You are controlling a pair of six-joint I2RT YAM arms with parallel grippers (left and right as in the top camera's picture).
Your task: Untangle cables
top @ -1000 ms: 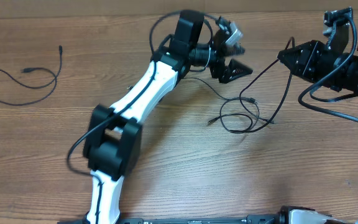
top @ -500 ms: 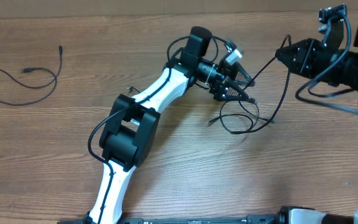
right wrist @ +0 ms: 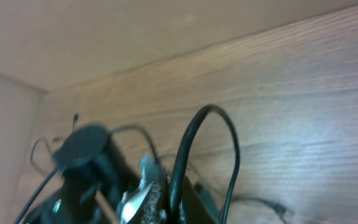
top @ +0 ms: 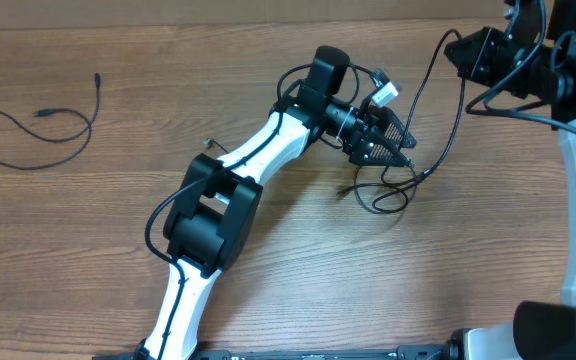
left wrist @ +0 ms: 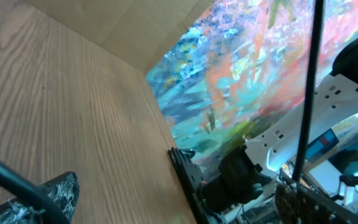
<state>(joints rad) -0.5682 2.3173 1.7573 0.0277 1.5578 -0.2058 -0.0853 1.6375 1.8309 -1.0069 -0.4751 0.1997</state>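
Wood-grain tabletop (top: 88, 230) runs under both arms, and over its far middle hangs the left gripper (top: 400, 140). Its fingers (left wrist: 58, 193) stand well apart in the wrist view and close on nothing, though a thin strand passes right beside one of them. Up at the far right corner the right gripper (top: 458, 50) seems pinched on the tangled cable (top: 428, 175); the blurred wrist view shows a cord (right wrist: 188, 137) arching out from between its tips.

My worry is the lift. With a middle stretch raised and the loop unsecured, a further pull by the right arm would likely drag the whole coil along or cinch it tighter instead of opening it. The left fingers could also snag a strand that they are not meant to take, since two run close together there.

From the right gripper the cable drops in two strands toward the table. Its slack loop lies just in front of and below the left gripper, with the plug (top: 340, 190) at the loop's left edge. A separate cable (top: 88, 128) rests well apart at the far left
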